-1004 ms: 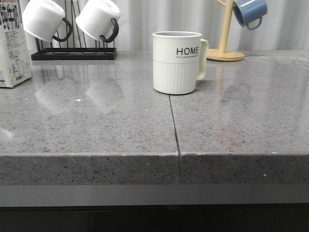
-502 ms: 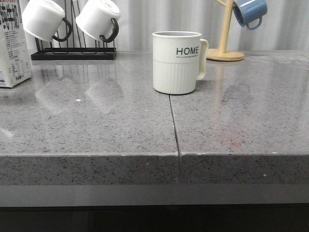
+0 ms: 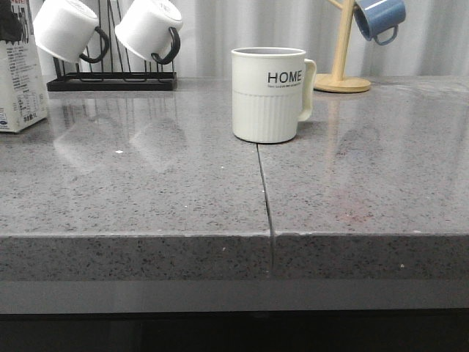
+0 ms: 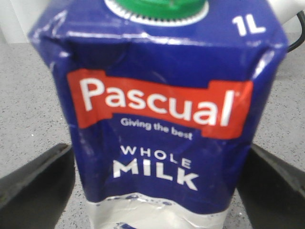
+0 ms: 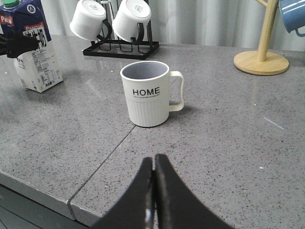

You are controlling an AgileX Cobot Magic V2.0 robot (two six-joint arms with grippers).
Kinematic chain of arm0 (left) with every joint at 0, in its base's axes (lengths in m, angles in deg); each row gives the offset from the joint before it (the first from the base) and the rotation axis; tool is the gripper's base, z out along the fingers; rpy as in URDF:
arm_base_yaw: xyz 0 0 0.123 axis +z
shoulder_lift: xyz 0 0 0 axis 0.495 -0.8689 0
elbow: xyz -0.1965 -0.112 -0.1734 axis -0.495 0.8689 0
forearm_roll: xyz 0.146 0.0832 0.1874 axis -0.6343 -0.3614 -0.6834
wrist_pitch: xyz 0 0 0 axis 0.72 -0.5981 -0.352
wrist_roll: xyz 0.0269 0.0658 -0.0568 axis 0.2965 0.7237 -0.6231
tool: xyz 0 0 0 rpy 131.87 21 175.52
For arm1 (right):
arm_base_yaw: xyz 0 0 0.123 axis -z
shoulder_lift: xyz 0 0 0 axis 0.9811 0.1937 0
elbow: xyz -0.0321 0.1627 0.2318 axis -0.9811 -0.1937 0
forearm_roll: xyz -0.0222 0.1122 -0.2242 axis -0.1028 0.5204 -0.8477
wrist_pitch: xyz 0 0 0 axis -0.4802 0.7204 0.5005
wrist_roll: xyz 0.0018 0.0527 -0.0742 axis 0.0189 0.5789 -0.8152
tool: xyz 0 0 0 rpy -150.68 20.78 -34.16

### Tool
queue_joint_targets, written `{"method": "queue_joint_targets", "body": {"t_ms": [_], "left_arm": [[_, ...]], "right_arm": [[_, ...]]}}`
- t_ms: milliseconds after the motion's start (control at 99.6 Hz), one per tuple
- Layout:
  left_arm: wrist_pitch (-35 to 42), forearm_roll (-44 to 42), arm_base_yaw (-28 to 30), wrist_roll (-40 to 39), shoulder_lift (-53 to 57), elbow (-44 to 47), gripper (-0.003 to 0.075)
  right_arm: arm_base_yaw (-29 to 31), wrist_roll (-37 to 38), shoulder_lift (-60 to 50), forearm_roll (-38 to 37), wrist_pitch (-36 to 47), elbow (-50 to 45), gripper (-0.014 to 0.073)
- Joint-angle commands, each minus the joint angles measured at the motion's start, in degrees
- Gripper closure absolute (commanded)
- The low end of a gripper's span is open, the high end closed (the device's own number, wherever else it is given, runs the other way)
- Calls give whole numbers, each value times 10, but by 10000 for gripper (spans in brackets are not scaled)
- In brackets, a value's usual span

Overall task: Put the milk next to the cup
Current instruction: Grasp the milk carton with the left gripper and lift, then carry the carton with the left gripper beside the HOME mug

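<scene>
Left gripper (image 4: 157,191) jaws spread around milk (image 4: 159,119), right gripper (image 5: 153,191) jaws pressed together.

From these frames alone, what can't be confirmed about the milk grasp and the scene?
- Left gripper contact: in the left wrist view the fingers flank the milk, but touching is unclear.
- Milk carton's base: cut off in the left wrist view; the front view's left edge crops it too.
- Cup contents: front view sits barely above rim height.
- Right gripper: shut, holding nothing.
</scene>
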Motion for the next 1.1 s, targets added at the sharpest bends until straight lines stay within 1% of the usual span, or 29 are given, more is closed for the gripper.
{"method": "queue_joint_targets", "body": {"t_ms": [0,151,241,351,492,743,853,1094], "left_arm": [[47,3,-5,-6,17,-20,168],[48,3,-5,-6,17,-21,283],[47,3,-5,-6,20,-21,328],[42,3,-12,-6,36,-21,332],[48,3,-46,-6,57,-21,333],[51,3,-147,-6,60,-21,333],[68,3,-194,-6,56,-21,333],[71,5,-252,-6,13,-57,333]], "right_arm": [[0,-2,4,-2,41,16,630],[0,-2,4,-2,41,16,630],[0,-2,4,-2,41,16,630],[0,-2,4,-2,41,16,630],[0,-2,4,-2,41,16,630],[0,-2,4,-2,41,16,630],[0,-2,4,-2,41,16,630],[0,-2,4,-2,41,16,630]]}}
